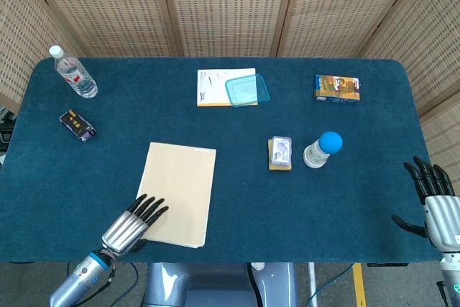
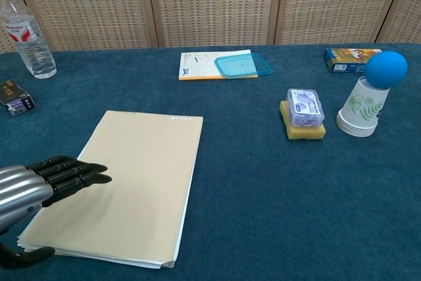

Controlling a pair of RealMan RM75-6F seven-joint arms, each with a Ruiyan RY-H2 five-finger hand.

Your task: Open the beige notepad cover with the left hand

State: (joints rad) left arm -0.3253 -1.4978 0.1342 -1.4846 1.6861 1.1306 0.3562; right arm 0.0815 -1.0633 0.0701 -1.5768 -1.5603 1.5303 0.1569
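Left hand at near-left edge of closed beige notepad, set to lift the cover.
Fingers straight and together over the cover, thumb low beside the edge, gripping nothing; contact unclear. Notepad flat on counter, front-left. Right hand idle, spread, empty, far right.

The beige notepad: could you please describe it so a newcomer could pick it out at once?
On the blue table, look to the near left edge, where the left robot hand reaches over a corner. The beige notepad lies flat and closed there: large, plain and unprinted, unlike the smaller printed pad at the far side.
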